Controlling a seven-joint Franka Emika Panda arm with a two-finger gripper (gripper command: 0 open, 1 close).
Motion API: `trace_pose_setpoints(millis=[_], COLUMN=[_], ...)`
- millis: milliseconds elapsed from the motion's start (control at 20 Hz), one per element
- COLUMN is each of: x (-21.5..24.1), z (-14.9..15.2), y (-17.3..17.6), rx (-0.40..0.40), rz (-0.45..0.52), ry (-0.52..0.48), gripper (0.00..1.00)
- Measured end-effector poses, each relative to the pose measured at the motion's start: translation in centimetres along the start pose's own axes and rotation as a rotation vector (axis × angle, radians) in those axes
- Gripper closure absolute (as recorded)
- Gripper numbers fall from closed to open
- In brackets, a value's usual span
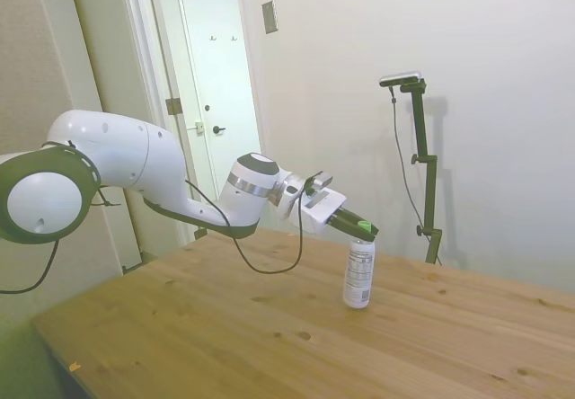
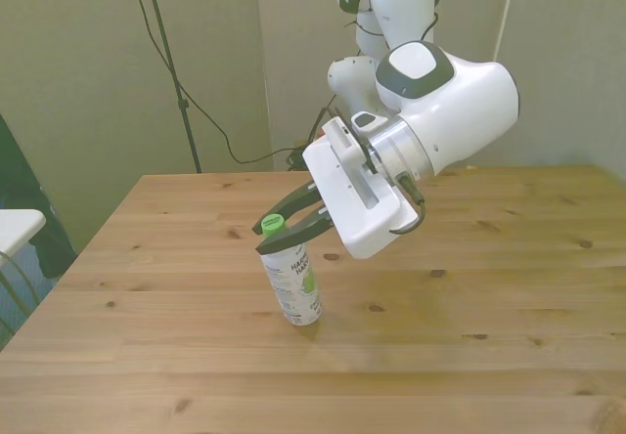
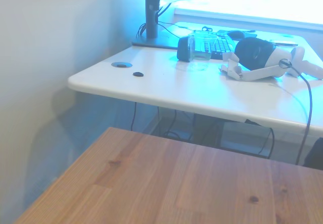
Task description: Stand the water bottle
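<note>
The water bottle (image 2: 298, 282) stands on the wooden table (image 2: 469, 297) with its base down, leaning slightly toward the front view's left. It is clear plastic with a white label and a green cap (image 2: 273, 223). My gripper (image 2: 262, 237) reaches in from the side at cap height, its dark fingers closed on either side of the cap and neck. In the side view the bottle (image 1: 358, 273) sits mid-table with the gripper (image 1: 367, 230) at its top. The wrist view does not show the bottle.
The wrist view looks past the table's edge (image 3: 166, 183) to a white desk (image 3: 166, 90) beyond it, carrying a keyboard, a headset and cables. A wall and a door stand behind the table in the side view.
</note>
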State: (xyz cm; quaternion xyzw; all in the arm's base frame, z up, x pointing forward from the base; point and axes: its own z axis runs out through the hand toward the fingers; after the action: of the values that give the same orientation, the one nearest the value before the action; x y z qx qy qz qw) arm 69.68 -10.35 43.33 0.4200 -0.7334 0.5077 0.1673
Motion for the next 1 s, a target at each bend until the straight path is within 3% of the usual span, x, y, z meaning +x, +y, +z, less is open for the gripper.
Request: trace_pose_setpoints(millis=[50, 1000], x=[-0.14, -0.35], z=[0.1, 0.62], y=[0.11, 0.54], rx=[-0.002, -0.019], rz=[-0.003, -0.003], ry=[0.001, 0.024], gripper=[0.0, 0.0])
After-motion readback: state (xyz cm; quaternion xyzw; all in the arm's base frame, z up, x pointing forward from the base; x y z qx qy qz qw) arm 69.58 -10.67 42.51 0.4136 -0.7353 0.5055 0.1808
